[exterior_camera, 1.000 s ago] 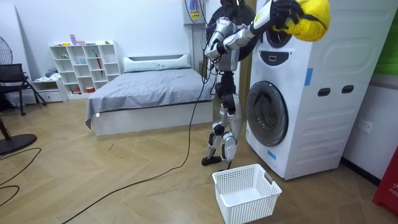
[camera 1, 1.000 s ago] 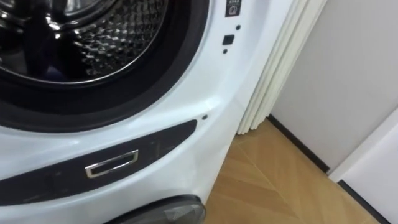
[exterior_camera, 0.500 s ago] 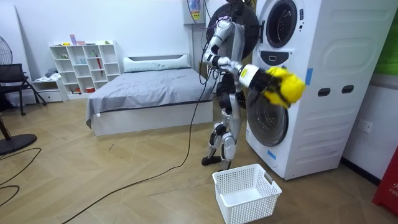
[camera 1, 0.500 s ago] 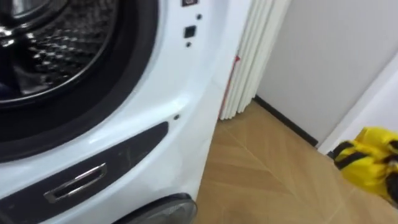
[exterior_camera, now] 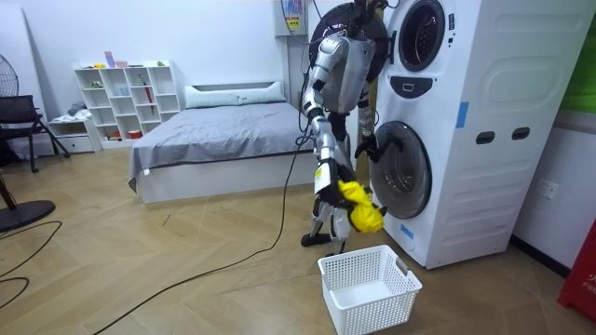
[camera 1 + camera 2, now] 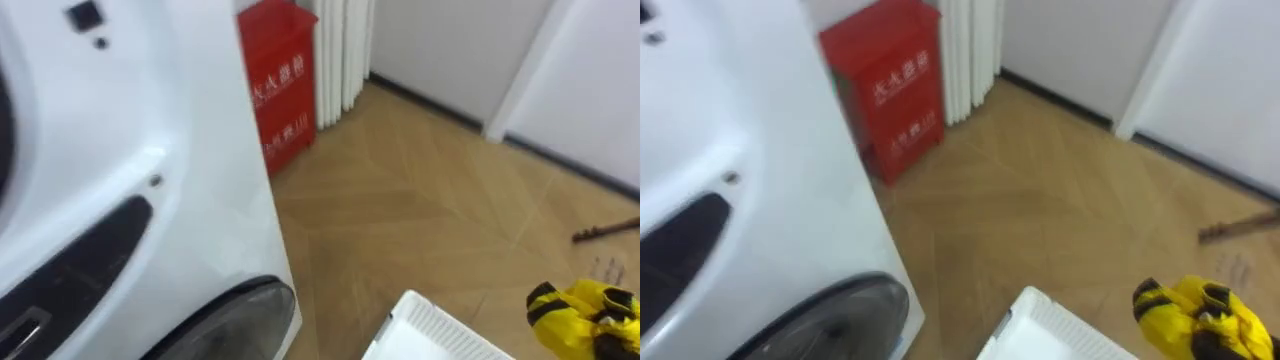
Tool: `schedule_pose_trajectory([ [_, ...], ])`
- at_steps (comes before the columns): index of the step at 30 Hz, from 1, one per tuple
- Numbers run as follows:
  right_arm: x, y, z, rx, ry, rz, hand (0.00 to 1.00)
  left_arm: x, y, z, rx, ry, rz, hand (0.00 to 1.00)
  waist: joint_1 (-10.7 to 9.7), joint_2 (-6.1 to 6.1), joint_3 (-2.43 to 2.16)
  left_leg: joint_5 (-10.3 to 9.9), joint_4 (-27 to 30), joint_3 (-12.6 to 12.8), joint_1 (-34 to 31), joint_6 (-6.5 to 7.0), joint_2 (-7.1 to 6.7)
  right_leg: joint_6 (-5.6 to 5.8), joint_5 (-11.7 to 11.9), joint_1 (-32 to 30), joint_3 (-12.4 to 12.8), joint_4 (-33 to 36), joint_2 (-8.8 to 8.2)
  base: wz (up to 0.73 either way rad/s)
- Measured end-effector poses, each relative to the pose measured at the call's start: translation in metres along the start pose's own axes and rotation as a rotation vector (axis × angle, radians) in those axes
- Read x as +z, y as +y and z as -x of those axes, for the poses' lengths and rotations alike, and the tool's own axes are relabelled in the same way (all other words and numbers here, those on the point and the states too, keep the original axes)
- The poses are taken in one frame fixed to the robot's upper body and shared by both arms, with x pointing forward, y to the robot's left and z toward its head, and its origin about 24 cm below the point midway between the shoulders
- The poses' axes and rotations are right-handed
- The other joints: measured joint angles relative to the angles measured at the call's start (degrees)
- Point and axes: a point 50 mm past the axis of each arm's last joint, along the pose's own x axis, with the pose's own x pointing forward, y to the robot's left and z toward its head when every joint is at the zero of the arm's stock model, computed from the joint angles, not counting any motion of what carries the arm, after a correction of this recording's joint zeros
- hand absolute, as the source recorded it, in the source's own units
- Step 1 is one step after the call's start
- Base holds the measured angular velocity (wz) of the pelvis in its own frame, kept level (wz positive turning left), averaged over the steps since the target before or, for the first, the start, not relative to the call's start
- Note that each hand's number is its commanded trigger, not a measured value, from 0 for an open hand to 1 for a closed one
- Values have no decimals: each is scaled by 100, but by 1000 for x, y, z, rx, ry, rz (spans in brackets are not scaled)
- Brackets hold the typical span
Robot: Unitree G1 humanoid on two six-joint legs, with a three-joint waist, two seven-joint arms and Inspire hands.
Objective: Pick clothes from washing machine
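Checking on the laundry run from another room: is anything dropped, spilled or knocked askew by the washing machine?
Nothing stands out. The yellow garment is in the right hand, off the floor, and the white basket stands upright in front of the washing machine.

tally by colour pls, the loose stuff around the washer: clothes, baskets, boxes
yellow: 1, the garment
white: 1, the basket
red: 1, the box
total: 3
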Motion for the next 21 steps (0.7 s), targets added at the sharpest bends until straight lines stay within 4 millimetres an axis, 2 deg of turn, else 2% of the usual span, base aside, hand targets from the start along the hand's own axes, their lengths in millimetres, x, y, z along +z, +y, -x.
schedule_pose_trajectory([
  [1,3,4,-3,2,-2,-15,100,4,-2,0,-8,-10,5,0,7,57,16,4,20,1,-76,7,-18,15,11,-90,24,35,0,-13],
  [2,5,7,-4,6,-11,-21,100,10,-2,-1,-16,-22,14,0,5,102,8,5,50,5,-160,9,-36,21,15,-184,46,74,0,-10],
  [5,13,19,-5,33,-38,-24,100,18,-2,-1,-24,-49,30,0,12,160,16,53,49,-2,-336,91,-99,37,18,-411,105,171,-8,-3],
  [7,18,26,-7,47,-55,-24,100,24,-4,-1,-34,-76,39,0,10,229,34,55,50,-4,-428,95,-111,55,35,-516,79,196,-20,3],
  [10,25,35,-11,60,-67,-28,100,31,-4,-1,-34,-111,28,0,29,317,25,73,44,-13,-586,127,-127,87,69,-684,74,214,-26,5],
  [18,25,36,-14,40,-66,-4,100,36,-8,0,-49,-142,34,0,44,371,14,147,45,-90,-681,134,-139,75,73,-765,48,297,-30,6],
  [19,25,38,-13,40,-72,1,87,37,-10,0,-53,-148,29,0,44,371,14,157,48,-106,-694,134,-150,42,93,-789,26,323,-43,11],
  [20,24,38,-14,38,-74,1,79,41,-11,0,-57,-159,25,0,51,371,14,173,46,-145,-695,142,-169,15,90,-800,9,378,-68,15],
  [21,23,37,-14,36,-72,2,84,43,-12,0,-58,-164,26,0,52,371,14,181,46,-169,-693,147,-180,9,82,-802,-2,386,-79,21],
])
